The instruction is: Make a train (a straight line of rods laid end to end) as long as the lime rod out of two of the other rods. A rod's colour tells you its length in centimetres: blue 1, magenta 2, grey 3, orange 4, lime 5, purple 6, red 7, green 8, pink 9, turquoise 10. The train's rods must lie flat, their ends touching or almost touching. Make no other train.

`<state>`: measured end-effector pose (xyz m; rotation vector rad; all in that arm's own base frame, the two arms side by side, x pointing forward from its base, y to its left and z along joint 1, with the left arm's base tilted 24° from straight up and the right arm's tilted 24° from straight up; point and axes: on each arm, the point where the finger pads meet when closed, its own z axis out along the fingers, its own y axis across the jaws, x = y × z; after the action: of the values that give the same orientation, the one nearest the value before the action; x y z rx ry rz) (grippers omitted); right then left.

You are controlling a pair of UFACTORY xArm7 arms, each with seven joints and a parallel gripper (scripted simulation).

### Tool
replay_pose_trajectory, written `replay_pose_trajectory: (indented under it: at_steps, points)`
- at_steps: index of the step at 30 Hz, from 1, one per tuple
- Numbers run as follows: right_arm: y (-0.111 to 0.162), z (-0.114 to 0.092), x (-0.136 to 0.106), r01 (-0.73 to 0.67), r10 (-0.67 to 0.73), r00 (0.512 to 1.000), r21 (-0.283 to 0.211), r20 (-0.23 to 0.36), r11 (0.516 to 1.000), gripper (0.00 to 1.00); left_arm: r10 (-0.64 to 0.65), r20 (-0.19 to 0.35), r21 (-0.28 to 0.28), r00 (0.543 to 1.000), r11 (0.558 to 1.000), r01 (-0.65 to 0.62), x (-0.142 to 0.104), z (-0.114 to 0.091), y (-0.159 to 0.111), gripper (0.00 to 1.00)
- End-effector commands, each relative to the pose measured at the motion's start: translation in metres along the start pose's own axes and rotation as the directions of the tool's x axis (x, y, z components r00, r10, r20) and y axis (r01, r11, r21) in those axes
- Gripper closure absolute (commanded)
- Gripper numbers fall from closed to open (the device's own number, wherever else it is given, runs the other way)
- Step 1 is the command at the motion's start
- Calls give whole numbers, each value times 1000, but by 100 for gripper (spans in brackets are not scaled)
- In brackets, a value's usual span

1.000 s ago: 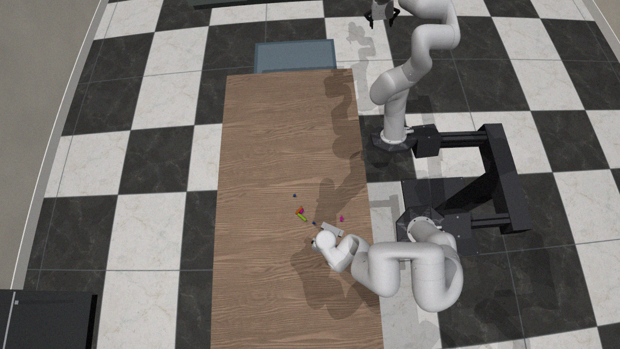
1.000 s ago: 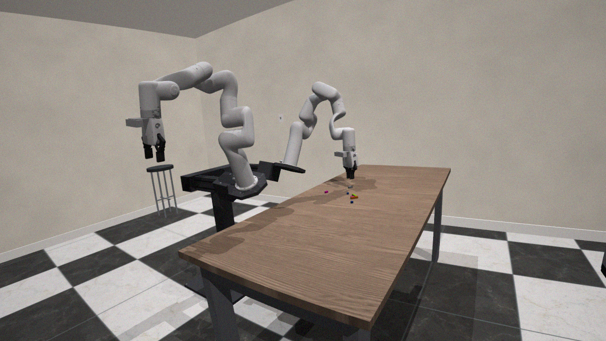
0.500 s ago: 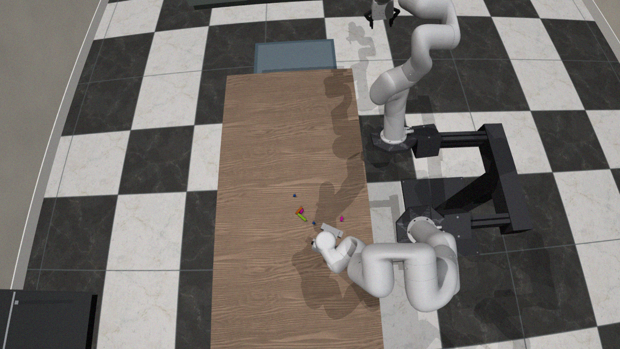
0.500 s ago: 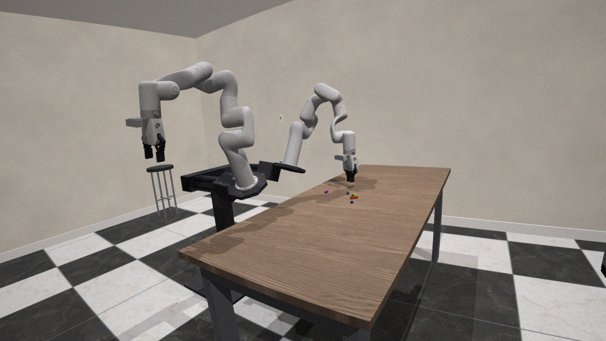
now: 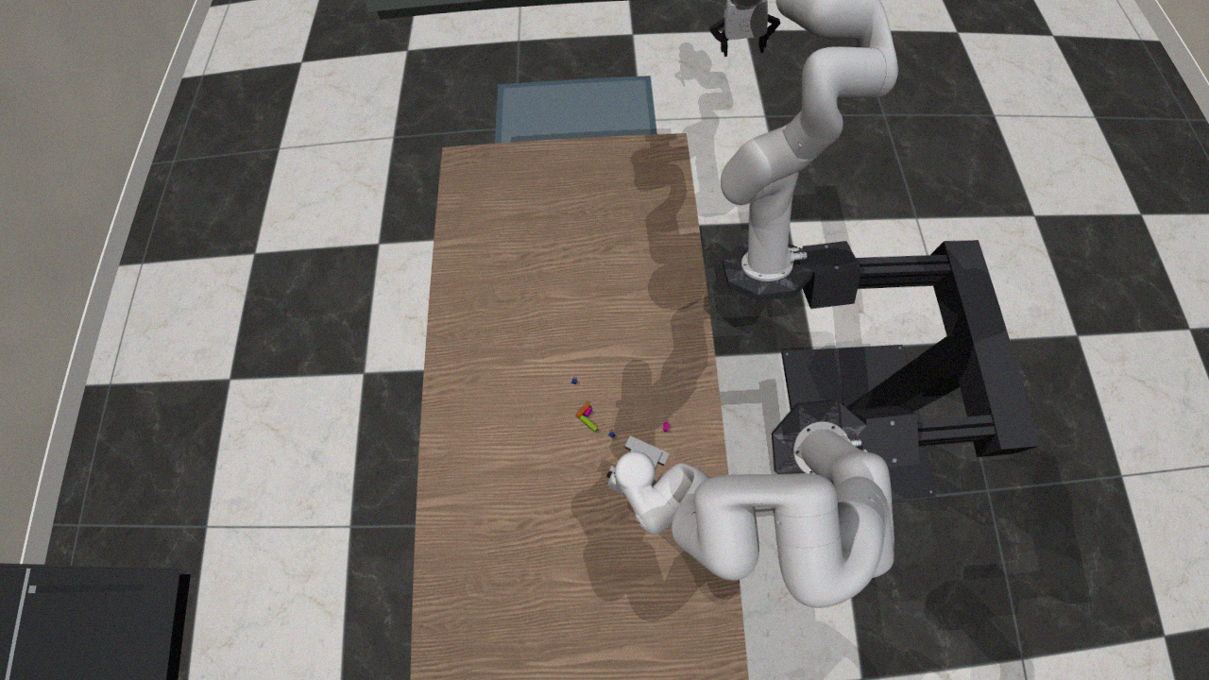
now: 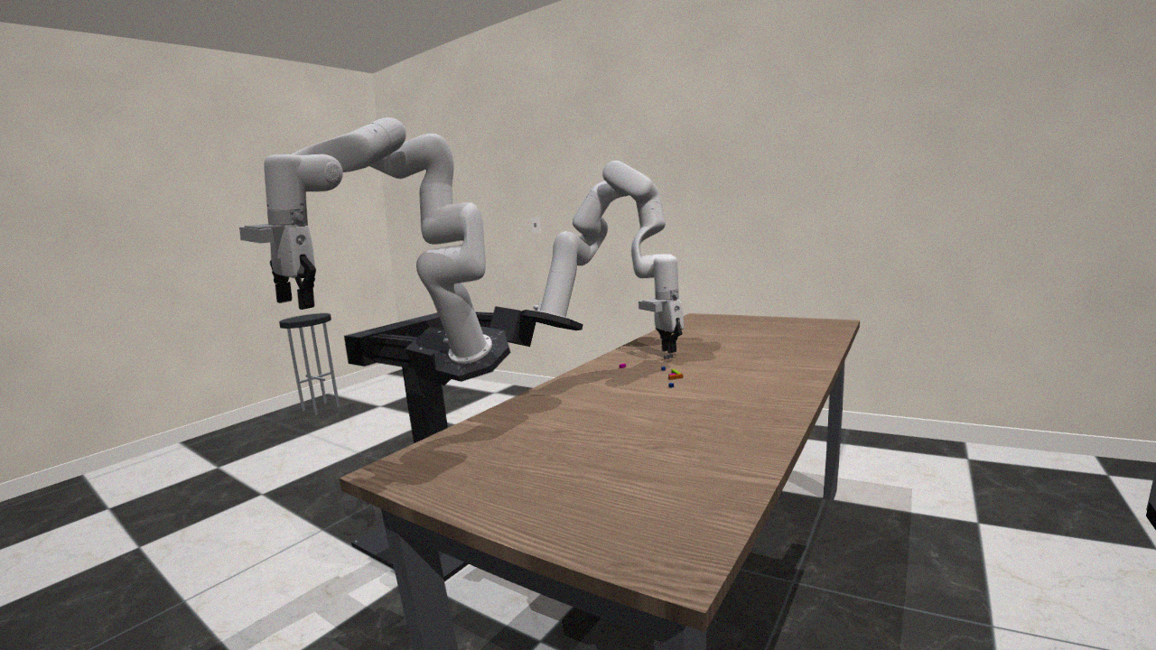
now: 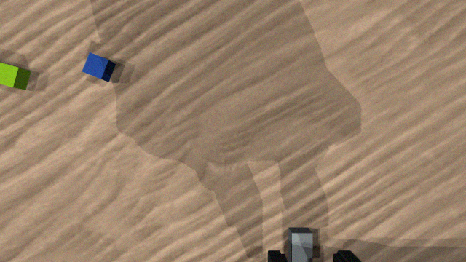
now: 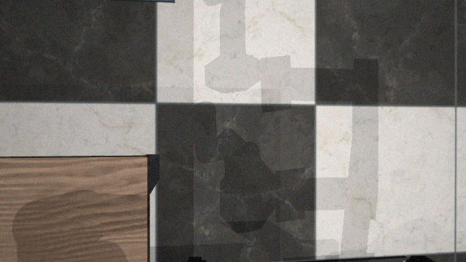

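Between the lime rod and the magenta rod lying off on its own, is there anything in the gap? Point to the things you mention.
Yes: one blue rod (image 5: 612, 433) (image 6: 663, 368) (image 7: 98, 66), nearer the lime rod (image 5: 588, 423) (image 6: 676, 371) (image 7: 8, 75) than the magenta rod (image 5: 666, 427) (image 6: 622, 366). Top and exterior views show it.
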<state>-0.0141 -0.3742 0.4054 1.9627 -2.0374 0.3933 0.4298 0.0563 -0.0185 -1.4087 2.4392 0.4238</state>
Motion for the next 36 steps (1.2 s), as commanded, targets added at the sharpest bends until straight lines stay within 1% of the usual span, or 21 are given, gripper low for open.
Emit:
replay_pose_trajectory:
  at_steps: [1, 36]
  points:
    - [0, -2, 1, -1, 1, 1000, 1, -5, 1000, 0, 0, 1, 5, 1000, 1000, 0, 0, 1, -2, 74]
    - [0, -2, 1, -1, 1, 1000, 1, -5, 1000, 0, 0, 1, 5, 1000, 1000, 0, 0, 6, -2, 74]
